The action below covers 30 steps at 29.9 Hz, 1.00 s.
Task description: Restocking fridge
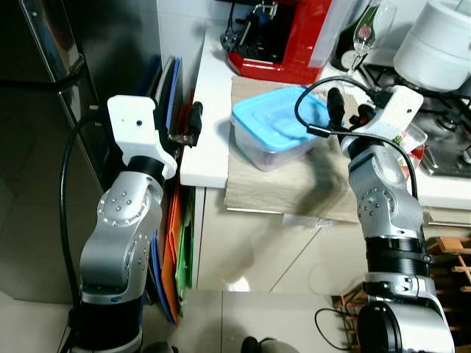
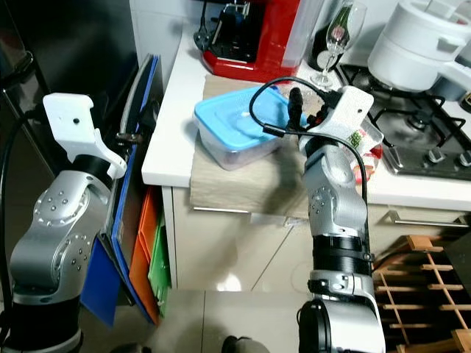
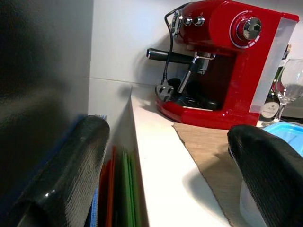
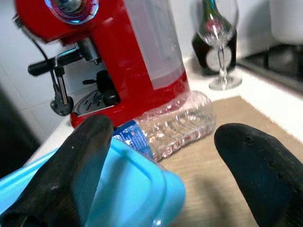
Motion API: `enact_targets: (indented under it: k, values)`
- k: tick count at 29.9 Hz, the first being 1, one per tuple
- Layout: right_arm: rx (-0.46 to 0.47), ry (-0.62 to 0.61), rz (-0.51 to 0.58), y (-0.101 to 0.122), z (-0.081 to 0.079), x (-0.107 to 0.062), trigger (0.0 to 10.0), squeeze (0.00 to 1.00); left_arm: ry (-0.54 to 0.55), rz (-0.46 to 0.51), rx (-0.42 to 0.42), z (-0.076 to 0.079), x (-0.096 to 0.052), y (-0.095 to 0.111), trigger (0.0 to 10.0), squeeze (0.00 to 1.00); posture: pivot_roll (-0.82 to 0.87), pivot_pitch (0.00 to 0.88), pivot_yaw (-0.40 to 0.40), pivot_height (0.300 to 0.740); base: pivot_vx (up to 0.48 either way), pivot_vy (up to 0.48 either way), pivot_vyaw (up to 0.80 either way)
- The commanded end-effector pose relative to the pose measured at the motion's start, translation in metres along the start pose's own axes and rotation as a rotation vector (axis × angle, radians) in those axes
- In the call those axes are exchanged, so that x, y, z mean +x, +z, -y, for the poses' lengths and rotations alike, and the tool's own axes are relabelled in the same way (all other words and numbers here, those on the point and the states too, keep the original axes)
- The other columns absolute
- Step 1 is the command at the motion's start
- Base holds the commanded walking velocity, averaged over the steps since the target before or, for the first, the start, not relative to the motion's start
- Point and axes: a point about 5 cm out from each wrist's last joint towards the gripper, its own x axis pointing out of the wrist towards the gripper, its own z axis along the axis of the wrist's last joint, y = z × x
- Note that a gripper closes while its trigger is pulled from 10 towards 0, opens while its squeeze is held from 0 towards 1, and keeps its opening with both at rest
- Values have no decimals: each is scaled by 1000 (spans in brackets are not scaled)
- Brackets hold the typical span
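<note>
Blue-lidded clear container (image 1: 278,125) on a tan mat (image 1: 294,187) spread over the white counter (image 1: 208,110), mat edge hanging past the counter front. Right gripper (image 1: 346,109) raised at the container's right side, fingers spread wide, holding nothing; blue lid corner just under one finger (image 4: 71,175) in the right wrist view. Clear plastic water bottle (image 4: 173,124) lying on its side on the mat behind the container, in front of the red espresso machine (image 1: 283,40). Wine glass (image 1: 368,33) and a dark bottle (image 4: 214,45) standing to the machine's right. White pot (image 1: 441,40) on the gas hob (image 1: 449,140) further right.

Left gripper (image 1: 193,123) at the counter's left edge, jaws wide apart, empty; one finger (image 3: 66,175) beside the dark fridge side (image 1: 110,44), the other (image 3: 270,170) over the counter near the container. Coloured boards (image 1: 176,250), blue, orange and green, standing upright in the gap between fridge and cabinet, directly below the left gripper. Wooden rack (image 1: 449,257) low on the right.
</note>
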Motion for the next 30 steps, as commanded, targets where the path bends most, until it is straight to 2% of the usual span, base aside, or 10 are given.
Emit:
enact_targets:
  k: [1, 5, 12, 16, 20, 21, 30]
  values:
    - [73, -16, -17, 3, 2, 1, 10000, 0, -19, 13, -2, 5, 1, 2, 10000, 0, 43, 53, -115, 740, 0, 0, 0]
    - [154, 15, -67, -2, -1, 2, 10000, 0, -19, 14, -4, 5, 2, 2, 10000, 0, 43, 55, -116, 740, 0, 0, 0]
    - [193, 93, -138, -6, -13, 3, 10000, 0, -17, 17, -5, 6, 2, 3, 10000, 0, 44, 56, -116, 740, 0, 0, 0]
    - [226, 105, -173, -10, -15, 4, 10000, 0, -18, 18, -6, 6, 3, 3, 10000, 0, 44, 55, -115, 740, 0, 0, 0]
    - [211, 107, -197, -13, -15, 5, 9843, 0, -18, 17, -6, 6, 3, 3, 10000, 0, 44, 55, -115, 740, 0, 0, 0]
    - [191, 101, -195, -13, -15, 6, 0, 0, -16, 18, -6, 5, 3, 4, 10000, 0, 44, 55, -115, 740, 0, 0, 0]
    - [172, 87, -176, -9, -13, 8, 0, 0, -15, 16, -9, 5, 5, 4, 10000, 0, 44, 60, -112, 740, 0, 0, 0]
